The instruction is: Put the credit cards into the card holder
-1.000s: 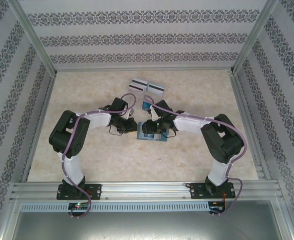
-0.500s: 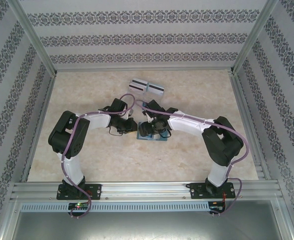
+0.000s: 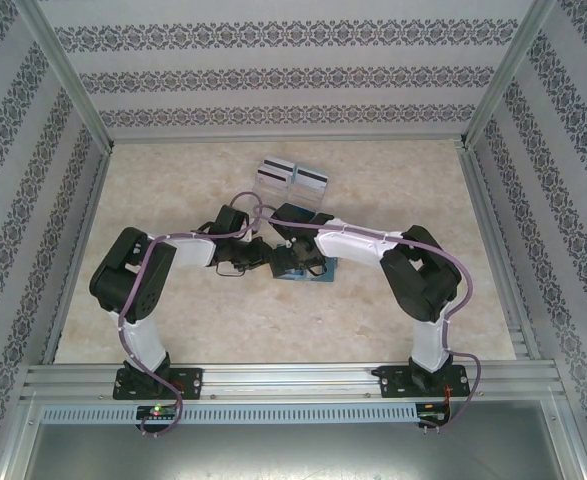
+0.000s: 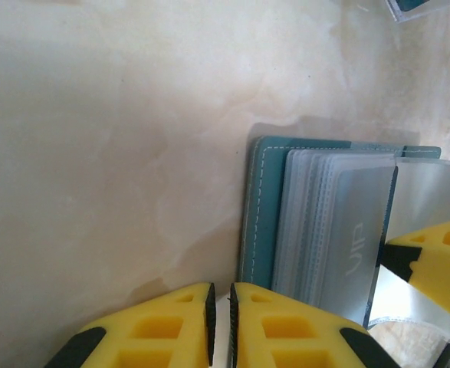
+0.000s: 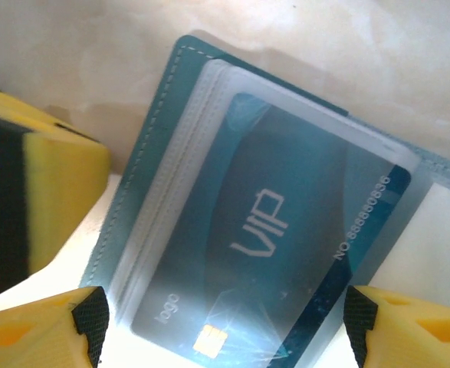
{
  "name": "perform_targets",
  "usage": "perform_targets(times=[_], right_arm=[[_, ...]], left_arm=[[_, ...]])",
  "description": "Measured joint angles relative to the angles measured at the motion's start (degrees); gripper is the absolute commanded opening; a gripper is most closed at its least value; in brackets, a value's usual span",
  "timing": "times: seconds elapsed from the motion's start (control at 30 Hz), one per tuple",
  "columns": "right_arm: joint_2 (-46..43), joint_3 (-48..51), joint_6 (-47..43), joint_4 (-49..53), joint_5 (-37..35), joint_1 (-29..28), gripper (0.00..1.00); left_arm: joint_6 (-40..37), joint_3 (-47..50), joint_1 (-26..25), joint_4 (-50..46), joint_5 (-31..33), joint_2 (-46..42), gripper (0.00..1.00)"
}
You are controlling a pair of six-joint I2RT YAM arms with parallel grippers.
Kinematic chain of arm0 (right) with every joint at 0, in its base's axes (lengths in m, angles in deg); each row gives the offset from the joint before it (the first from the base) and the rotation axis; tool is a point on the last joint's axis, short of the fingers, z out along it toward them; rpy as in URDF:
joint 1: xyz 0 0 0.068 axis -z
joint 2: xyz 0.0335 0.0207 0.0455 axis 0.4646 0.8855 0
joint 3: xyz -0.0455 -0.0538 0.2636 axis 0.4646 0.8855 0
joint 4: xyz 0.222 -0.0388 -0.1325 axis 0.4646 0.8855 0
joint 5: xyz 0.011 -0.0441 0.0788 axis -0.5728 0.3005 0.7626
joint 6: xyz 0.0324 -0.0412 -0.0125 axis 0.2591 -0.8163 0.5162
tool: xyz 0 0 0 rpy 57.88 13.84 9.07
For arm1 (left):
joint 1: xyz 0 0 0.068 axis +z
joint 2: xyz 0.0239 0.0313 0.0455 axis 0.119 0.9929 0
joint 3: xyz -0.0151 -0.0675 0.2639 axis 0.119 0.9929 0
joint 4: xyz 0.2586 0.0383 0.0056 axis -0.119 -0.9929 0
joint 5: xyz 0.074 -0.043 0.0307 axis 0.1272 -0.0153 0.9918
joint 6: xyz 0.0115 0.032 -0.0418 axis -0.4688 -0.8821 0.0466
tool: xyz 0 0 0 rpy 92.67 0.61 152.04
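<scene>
1. Compared with a second ago, the right wrist has turned a little and still hangs right over the card holder [image 3: 311, 273]. Back then a blue card showed up at the right gripper [image 5: 232, 326], on the far side of the holder. Now those fingers are spread wide and aren't holding anything.
2. The blue card [image 5: 286, 253] sits inside a clear sleeve [image 4: 324, 222] of the open card holder [image 5: 163, 115]. You can read "VIP", "logo" and a number through the plastic, and there's a gold chip near the bottom edge. In the right wrist view the two yellow fingertips stand on either side of it, well apart.
3. The holder lies flat on the desk [image 3: 173, 300], in the middle between the two wrists. Its teal cover with pale stitching [image 4: 259, 215] is at the bottom, and a stack of clear sleeves is fanned on top.
4. The left gripper [image 4: 218, 322] is just beside the holder's edge. Its fingers are pressed almost together with only a hairline slit between them. I honestly can't tell whether they're pinching anything in there.
5. One yellow left finger [image 5: 48, 176] shows in the right wrist view, right up against the stitched side of the holder.
6. From above, the left gripper [image 3: 258, 258] and the right gripper [image 3: 293, 250] are close together at the holder.
7. Further back on the desk, two white cards with black stripes [image 3: 293, 177] sit side by side in a clear tray [image 3: 263, 165], well apart from the holder.
</scene>
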Motion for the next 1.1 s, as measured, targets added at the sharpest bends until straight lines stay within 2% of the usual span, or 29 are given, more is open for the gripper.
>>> perform_targets(times=[0.27,0.67,0.9,0.97,1.03,1.1], right_arm=[[1.6,-1.0,0.1,1.2,-1.7,-0.4,0.80],[2.0,-1.7,-0.2,0.8,-1.9,-0.6,0.59],[0.8,0.7,-0.7,-2.7,0.0,1.2,0.57],[0.3,1.8,-1.2,-4.2,1.6,2.4,0.61],[0.0,2.3,-2.1,-4.9,2.6,3.5,0.71],[0.0,2.3,-2.7,-5.0,2.9,3.8,0.76]], left_arm=[[1.4,1.3,0.0,2.2,0.5,-0.5,0.17],[1.7,1.8,0.0,3.0,0.7,-0.8,0.17],[1.6,1.8,-0.1,2.8,1.0,-1.0,0.17],[1.5,1.8,-0.1,2.7,1.2,-1.0,0.17],[1.4,1.8,-0.1,2.6,1.2,-1.1,0.17],[1.4,1.8,-0.1,2.6,1.2,-1.1,0.17]])
